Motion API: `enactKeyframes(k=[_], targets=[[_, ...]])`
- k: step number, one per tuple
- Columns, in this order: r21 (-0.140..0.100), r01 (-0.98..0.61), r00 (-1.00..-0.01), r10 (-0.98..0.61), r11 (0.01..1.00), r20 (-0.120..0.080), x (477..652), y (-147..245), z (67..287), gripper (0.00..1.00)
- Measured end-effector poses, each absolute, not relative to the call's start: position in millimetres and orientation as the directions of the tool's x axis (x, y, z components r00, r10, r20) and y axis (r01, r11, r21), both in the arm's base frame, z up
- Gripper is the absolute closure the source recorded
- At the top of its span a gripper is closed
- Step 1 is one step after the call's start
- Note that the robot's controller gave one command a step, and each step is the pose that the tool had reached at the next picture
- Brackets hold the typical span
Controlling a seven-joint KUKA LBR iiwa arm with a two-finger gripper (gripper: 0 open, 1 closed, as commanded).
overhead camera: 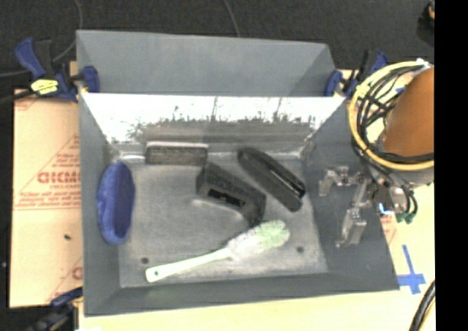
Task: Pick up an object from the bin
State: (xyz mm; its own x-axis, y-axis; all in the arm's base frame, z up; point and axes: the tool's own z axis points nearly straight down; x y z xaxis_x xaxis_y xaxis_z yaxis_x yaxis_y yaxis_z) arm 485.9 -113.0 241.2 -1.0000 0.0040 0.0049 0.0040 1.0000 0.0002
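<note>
You have the gripper (342, 207) over the sloping right wall of the bin (201, 52), apart from everything lying on the floor. Nearest to it is a long black case (272, 178), lying slantwise right of centre, with its lower end pointing toward the gripper. Just to the left of that case, and touching or nearly touching it, sits a black box (230, 192) with a slot in its top. A grey bar (176, 154) lies flat along the foot of the back wall. A blue oval pad (115, 201) lies against the left wall, well apart from the rest. Across the front lies a brush (219, 251), its white handle pointing to the front left corner and its pale green bristle head ending just below the black box. That gives you two black things and one each of the bar, the pad and the brush, five in all. Nothing stands between the gripper and the black case but bare floor. The fingers (349, 229) stand spread apart, with nothing between them and none of the five things touching them.
</note>
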Motion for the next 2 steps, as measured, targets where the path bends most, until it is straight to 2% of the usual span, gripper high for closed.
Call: enactKeyframes(k=[1,2], targets=[[-0.002,-0.001,-1.0,-0.001,1.0,-0.004,487.5,-112.3,245.8,0.0],[-0.002,-0.11,-0.994,-0.11,0.994,-0.004,484.0,-76.5,166.3,0.0]])
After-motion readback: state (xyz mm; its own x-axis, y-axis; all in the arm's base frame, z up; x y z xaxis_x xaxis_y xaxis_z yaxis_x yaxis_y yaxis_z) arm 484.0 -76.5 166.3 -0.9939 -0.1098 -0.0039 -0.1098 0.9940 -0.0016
